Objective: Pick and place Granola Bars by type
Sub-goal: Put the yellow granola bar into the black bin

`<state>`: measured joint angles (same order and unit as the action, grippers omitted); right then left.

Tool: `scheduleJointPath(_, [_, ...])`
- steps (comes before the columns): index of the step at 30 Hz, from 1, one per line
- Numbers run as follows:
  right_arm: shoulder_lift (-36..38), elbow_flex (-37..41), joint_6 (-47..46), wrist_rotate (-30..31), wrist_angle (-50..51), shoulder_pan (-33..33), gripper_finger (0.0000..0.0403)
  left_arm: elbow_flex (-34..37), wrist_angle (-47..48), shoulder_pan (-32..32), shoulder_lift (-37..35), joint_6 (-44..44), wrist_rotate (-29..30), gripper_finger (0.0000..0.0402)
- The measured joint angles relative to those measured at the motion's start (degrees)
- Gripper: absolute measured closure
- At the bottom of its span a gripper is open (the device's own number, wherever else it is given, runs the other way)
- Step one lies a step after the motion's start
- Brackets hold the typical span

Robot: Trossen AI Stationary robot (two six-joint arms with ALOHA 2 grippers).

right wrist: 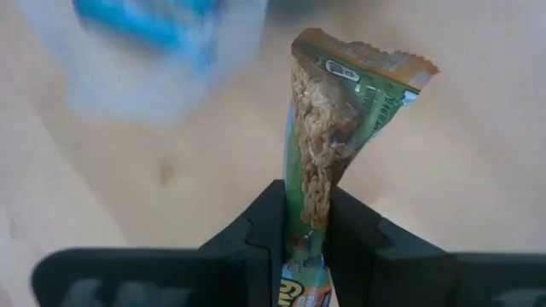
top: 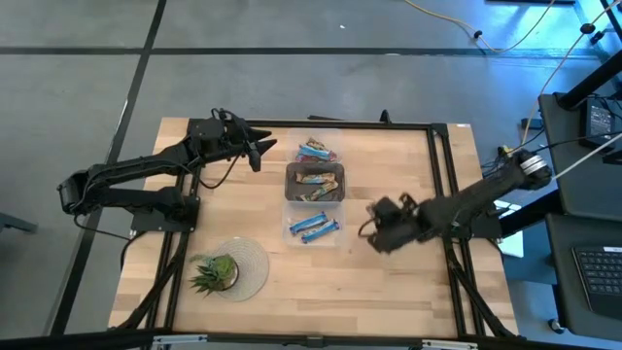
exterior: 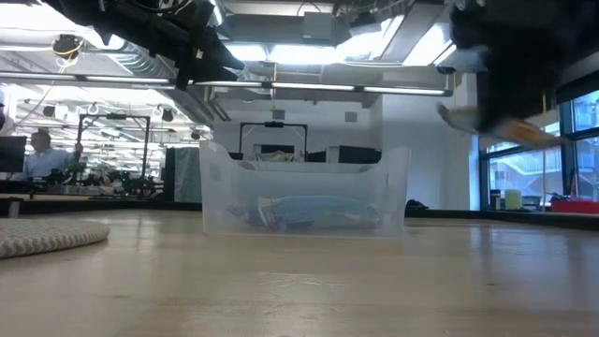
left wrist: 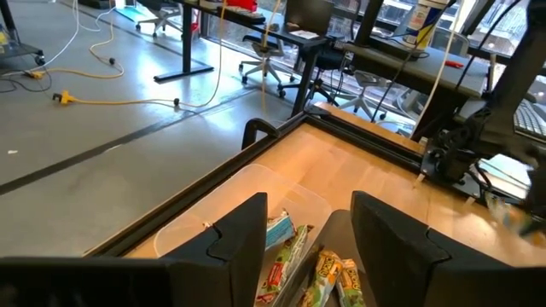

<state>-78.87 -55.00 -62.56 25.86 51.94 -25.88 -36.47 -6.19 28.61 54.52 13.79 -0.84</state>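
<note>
My right gripper [top: 374,230] is above the table, right of the near bin, and shut on a granola bar in a green and orange wrapper [right wrist: 341,128]. It shows blurred at the upper right of the low view [exterior: 501,89] with the bar [exterior: 515,129]. My left gripper [top: 258,151] hangs open and empty above the table, left of the far bin, and looks over the bins in its wrist view [left wrist: 311,247]. Three bins stand in a row: the far one [top: 316,151] holds blue-and-reddish bars, the middle one [top: 316,182] brown bars, the near one [top: 313,227] blue bars. My right gripper pinches the bar between its two fingers [right wrist: 269,222], on the stretch of wrapper behind the bar's middle [right wrist: 309,200]. The fingers lie along the bar. Its free crimped end [right wrist: 367,60] sticks out past the fingertips. The bar is lifted clear of the table.
A green potted plant [top: 216,272] stands on a round woven mat [top: 248,264] at the near left. A black frame rail [top: 442,185] runs along the table's right side. Bare wood lies between the bins and my right gripper.
</note>
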Motion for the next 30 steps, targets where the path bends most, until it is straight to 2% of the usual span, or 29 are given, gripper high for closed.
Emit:
scheduleJointPath(3, [4.22,-0.02,11.52,3.8,-4.3,6.0,0.0331,0.0,0.01,0.01,0.0,0.01,-0.05,0.0238])
scheduleJointPath(6, [6.06,-0.04,26.81,3.26,-13.83,12.85,0.0331,0.0,0.01,0.0,0.0,0.01,-0.17,0.0237])
scheduleJointPath(10, [4.8,-0.12,47.05,-3.89,-30.03,21.5,0.0331,0.0,0.01,-0.01,0.0,0.01,-0.17,0.0237])
scheduleJointPath(13, [2.16,-0.13,56.78,-10.53,-38.36,27.52,0.0331,0.0,-0.01,0.0,0.0,0.2,-0.2,0.0238])
scheduleJointPath(17, [-2.66,-0.13,62.63,-17.33,-44.85,33.71,0.0331,0.0,-0.01,-0.01,0.0,0.64,-0.2,0.0236])
scheduleJointPath(21, [-8.67,-0.16,66.06,-23.66,-48.21,36.79,0.0331,0.0,-0.01,-0.01,0.0,1.24,-0.22,0.0237])
scheduleJointPath(30, [-19.2,-4.94,68.84,-24.21,-48.34,37.67,0.0331,0.0,-0.01,-0.01,0.0,2.11,-0.26,0.0236])
